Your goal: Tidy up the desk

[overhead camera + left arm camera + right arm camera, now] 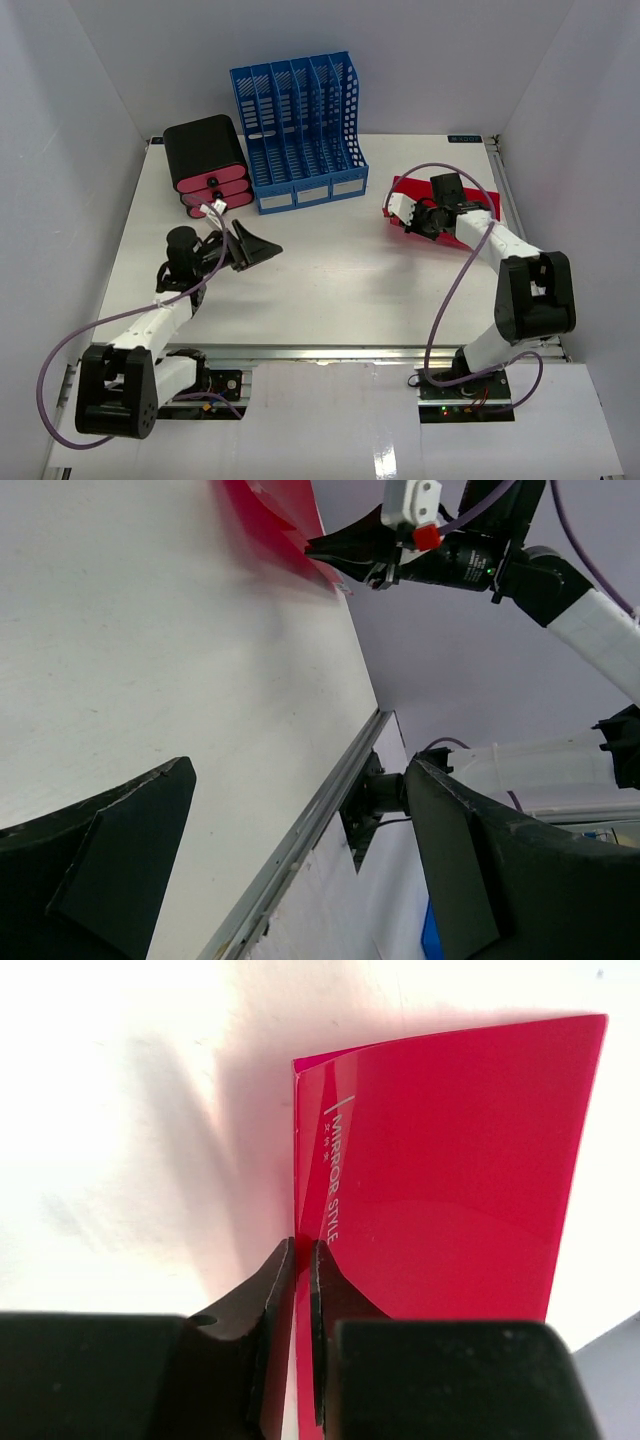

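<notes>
Desk (330,290) filled the middle of the top view, running from the silver rail at the bottom up to the far wall. Right gripper (303,1252) sat at the right of that view, low over a red folder (450,1160). In the wrist view its two fingers were pressed nearly together on the folder's folded edge, just below the white lettering, so it looked like a thin pinch on the cover. Left gripper (255,246) hung left of centre with its fingers spread wide, nothing between them and bare desk below. Step in hand, as judged, was lifting the folder for filing. To do it well, the pinch should sit deep enough on the fold to take both covers. The lift should go slowly so the glossy sheet does not slip or fan open. The folder should be turned upright before it nears the rack, and its lower edge lined up with one slot. Blue file rack (300,130) stood at upper centre against the far wall, and its slots showed nothing inside from above. A stack of black-and-pink cases (208,165) stood just beside it on the left; their contents could not be told.
</notes>
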`<state>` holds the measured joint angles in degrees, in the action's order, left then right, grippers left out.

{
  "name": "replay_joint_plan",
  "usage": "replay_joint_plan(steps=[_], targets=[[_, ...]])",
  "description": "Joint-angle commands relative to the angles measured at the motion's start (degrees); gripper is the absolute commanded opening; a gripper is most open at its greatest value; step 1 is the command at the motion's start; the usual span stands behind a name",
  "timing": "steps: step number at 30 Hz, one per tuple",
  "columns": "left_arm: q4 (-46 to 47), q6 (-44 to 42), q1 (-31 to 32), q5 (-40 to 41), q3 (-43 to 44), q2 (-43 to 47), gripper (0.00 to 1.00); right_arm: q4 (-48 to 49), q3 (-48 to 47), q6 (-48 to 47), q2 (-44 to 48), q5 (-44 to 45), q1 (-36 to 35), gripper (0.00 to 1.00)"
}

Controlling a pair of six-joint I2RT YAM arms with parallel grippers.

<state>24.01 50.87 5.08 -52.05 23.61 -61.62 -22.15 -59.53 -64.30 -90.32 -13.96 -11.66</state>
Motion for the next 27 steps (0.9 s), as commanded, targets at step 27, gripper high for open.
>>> replay_joint_plan(steps=[27], targets=[[6.1,25.6,36.7,32.3,37.7,-49.1,0.98,-14.7,15.2,0.7,34.9,-22.9,-3.8,0.08]])
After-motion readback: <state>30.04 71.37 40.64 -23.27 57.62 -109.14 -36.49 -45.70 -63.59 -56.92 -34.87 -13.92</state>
